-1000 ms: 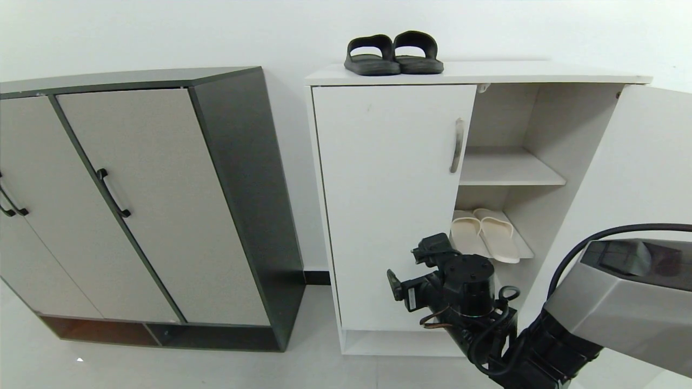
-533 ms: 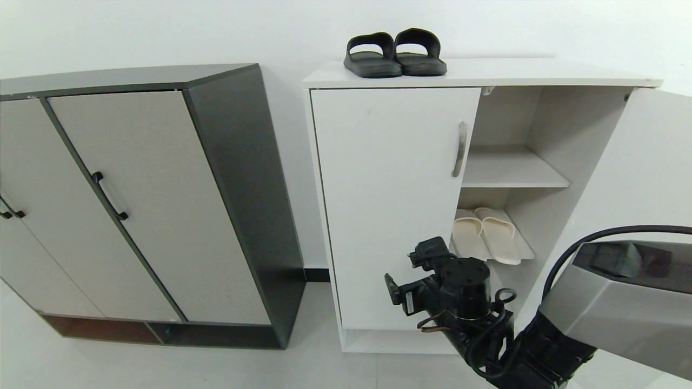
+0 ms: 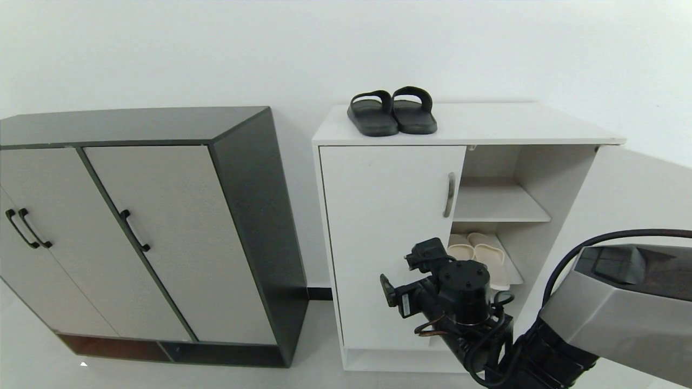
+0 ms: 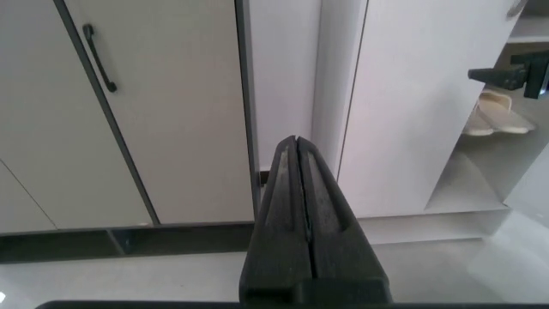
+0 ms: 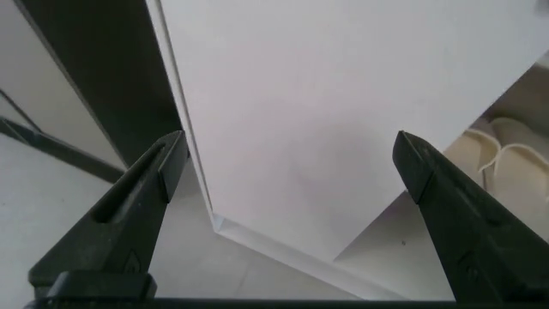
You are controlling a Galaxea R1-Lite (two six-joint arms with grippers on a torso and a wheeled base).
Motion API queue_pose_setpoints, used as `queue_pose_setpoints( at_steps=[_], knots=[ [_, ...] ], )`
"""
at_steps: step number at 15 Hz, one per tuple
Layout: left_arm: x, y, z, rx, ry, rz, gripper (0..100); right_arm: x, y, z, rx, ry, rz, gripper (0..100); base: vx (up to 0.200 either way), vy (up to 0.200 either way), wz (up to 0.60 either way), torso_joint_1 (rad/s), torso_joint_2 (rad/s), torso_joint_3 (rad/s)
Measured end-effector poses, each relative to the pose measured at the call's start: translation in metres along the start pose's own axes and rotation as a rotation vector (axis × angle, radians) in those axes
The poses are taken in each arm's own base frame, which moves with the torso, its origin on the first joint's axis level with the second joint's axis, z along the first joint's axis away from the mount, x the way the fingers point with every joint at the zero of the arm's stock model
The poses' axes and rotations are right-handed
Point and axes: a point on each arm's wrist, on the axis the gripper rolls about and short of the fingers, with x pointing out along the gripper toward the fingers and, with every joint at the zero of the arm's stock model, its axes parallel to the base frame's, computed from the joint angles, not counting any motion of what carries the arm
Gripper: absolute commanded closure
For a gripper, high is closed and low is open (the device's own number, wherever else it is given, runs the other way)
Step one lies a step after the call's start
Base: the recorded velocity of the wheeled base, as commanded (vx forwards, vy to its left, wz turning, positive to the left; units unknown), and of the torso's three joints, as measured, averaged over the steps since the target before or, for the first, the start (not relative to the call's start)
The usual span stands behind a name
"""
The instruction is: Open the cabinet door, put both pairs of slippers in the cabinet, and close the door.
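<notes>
- The left gripper's (image 4: 296, 144) fingers (image 4: 283, 206) are pressed together with nothing between them; it hangs low in front of the gap between the two cabinets.
- The right gripper's (image 5: 290, 144) fingers (image 5: 129, 223) are spread wide apart and hold nothing; they face the lower part of the white cabinet's closed door.
- A dark cabinet (image 3: 246, 205) stands on the left against the wall, its grey doors (image 3: 162, 243) shut, with black handles (image 3: 133, 230).
- Just beside it stands the white cabinet (image 3: 486, 121).
- The black slippers (image 3: 392, 111) sit side by side on its top, toward the left end, not yet inside.
- The left door (image 3: 389, 237), with a metal handle (image 3: 449, 194), is shut and covers the left half of the inside.
- The right door (image 3: 621, 205) is swung wide open, so the right half is exposed.
- An upper shelf (image 3: 497, 202) is visible in the opening.
- The cream slippers (image 3: 478, 251) lie together on the lower shelf.
- The right arm (image 3: 465, 292) rises in front of the lower opening and hides the near ends of the cream pair in the head view.
</notes>
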Motion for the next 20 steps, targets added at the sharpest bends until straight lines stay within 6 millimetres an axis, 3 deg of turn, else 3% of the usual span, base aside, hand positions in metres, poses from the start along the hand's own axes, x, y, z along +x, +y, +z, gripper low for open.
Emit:
queue_pose_setpoints(
  at_steps=[17, 20],
  knots=[
    [0.0000, 0.0000, 0.0000, 0.000, 0.000, 0.000, 100, 0.0012, -0.0025, -0.0008, -0.013, 0.003, 0.005, 0, 0.000, 0.000, 0.00, 0.201, -0.51, -0.315],
    [0.0000, 0.0000, 0.0000, 0.001, 0.000, 0.000, 100, 0.0013, -0.0029, -0.0010, -0.015, 0.004, 0.011, 0, 0.000, 0.000, 0.00, 0.095, -0.20, -0.111]
  ],
)
